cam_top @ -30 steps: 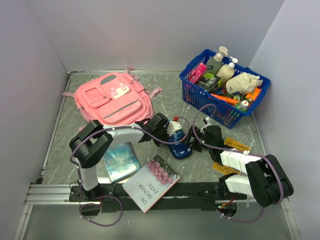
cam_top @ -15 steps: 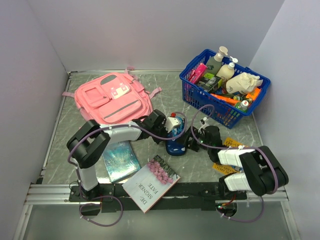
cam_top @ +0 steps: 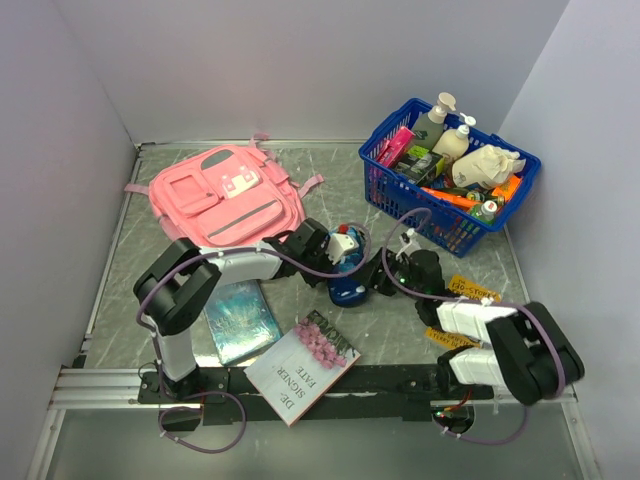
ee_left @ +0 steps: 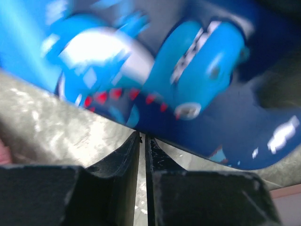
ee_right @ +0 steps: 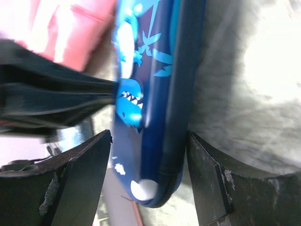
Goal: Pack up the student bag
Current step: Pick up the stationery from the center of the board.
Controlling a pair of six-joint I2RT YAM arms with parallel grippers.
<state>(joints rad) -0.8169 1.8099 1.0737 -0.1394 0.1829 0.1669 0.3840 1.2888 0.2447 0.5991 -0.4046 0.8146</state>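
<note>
The bag (cam_top: 225, 195) lies flat on the tabletop (cam_top: 335, 185), beyond the left fingers (ee_left: 123, 165), which are nearly shut, empty, beside the case (cam_top: 345, 287). The right fingers (ee_right: 80, 165), open, have been narrowed astride it; a two-handed carry is judged near.

Blue case (ee_right: 155, 70) between right fingers (ee_right: 80, 169)

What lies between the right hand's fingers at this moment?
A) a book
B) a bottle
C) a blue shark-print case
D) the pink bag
C: in the right wrist view the right hand straddles the blue shark-print case, with one finger on either side.
</note>
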